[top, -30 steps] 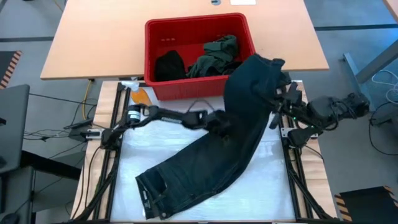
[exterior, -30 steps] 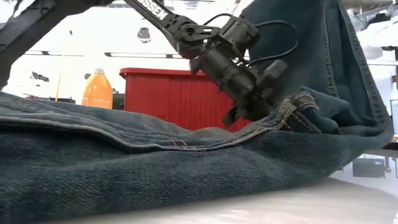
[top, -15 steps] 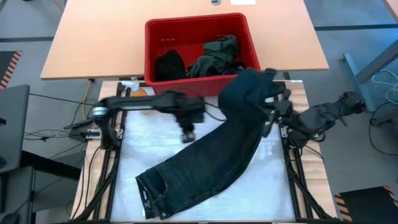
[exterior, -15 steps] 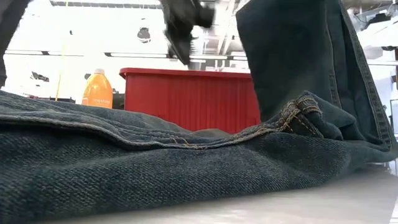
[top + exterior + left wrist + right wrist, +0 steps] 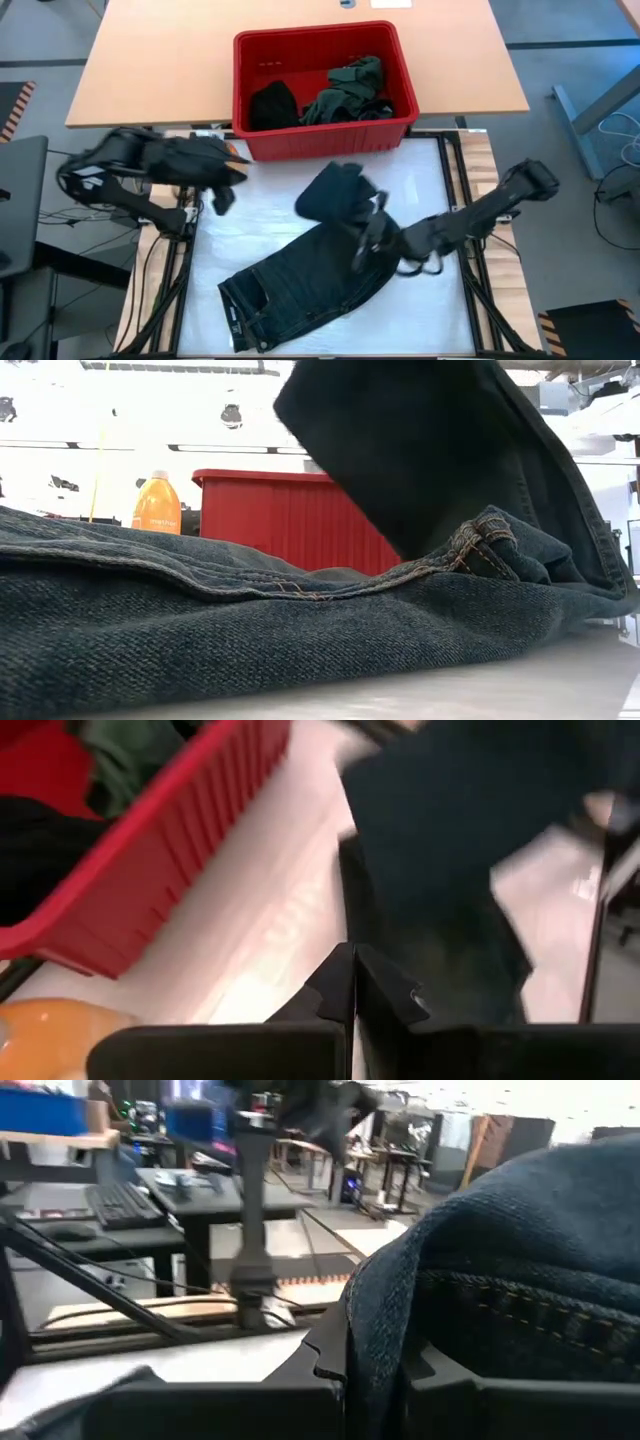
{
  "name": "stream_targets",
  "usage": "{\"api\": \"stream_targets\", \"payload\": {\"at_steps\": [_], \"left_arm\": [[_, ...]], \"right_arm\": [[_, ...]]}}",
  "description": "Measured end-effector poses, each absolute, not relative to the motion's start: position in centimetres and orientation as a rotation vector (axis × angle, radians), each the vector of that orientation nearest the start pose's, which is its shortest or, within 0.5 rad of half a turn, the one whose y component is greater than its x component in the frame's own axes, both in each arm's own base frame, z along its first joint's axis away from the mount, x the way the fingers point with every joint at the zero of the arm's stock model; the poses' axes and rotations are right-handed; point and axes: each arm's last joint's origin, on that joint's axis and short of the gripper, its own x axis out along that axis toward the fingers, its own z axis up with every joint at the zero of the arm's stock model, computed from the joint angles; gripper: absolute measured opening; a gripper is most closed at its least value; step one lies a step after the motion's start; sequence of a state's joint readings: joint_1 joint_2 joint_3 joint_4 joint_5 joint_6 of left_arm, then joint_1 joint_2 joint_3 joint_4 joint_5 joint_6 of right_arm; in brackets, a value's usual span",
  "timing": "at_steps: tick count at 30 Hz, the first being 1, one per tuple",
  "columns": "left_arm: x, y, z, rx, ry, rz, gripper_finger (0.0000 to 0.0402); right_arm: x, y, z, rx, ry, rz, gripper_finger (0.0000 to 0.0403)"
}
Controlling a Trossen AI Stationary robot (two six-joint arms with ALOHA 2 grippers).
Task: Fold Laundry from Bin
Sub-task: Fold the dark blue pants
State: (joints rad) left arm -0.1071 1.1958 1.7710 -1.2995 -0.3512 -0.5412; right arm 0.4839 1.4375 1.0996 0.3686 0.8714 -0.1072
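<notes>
Your left gripper (image 5: 222,190) hangs pulled back at the worktop's left edge, fingers (image 5: 340,990) pressed together. Your right arm reaches high across the worktop, its gripper (image 5: 368,238) clamped on the jeans (image 5: 310,275).

White-topped table (image 5: 430,170), dark jeans (image 5: 300,285) spread across it, red bin (image 5: 322,140) at far edge, orange bottle (image 5: 157,507) beside it

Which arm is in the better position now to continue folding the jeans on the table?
The right arm, probably. The right gripper is shut on the jeans, carrying the leg over them. The left gripper is shut and empty at the table's left edge, away from the cloth.
</notes>
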Motion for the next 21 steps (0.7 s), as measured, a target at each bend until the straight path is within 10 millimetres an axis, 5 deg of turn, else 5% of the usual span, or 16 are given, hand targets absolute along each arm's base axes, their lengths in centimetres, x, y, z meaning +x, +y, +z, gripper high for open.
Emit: {"api": "stream_targets", "payload": {"at_steps": [5, 12, 21], "left_arm": [[14.9, -1.4, 47.7, -0.399, 0.543, 0.430, 0.0000], [16.0, -3.3, 47.1, -0.262, 0.610, 0.333, 0.0000], [17.3, -4.9, 44.6, -0.128, 0.718, 0.285, 0.0000]], "right_arm": [[35.0, 15.3, 31.9, -0.152, 0.048, -0.393, 0.0038], [43.0, 19.7, 26.1, -0.240, 0.218, -0.369, 0.0038], [48.8, 24.2, 21.3, -0.270, 0.389, -0.338, 0.0058]]}}
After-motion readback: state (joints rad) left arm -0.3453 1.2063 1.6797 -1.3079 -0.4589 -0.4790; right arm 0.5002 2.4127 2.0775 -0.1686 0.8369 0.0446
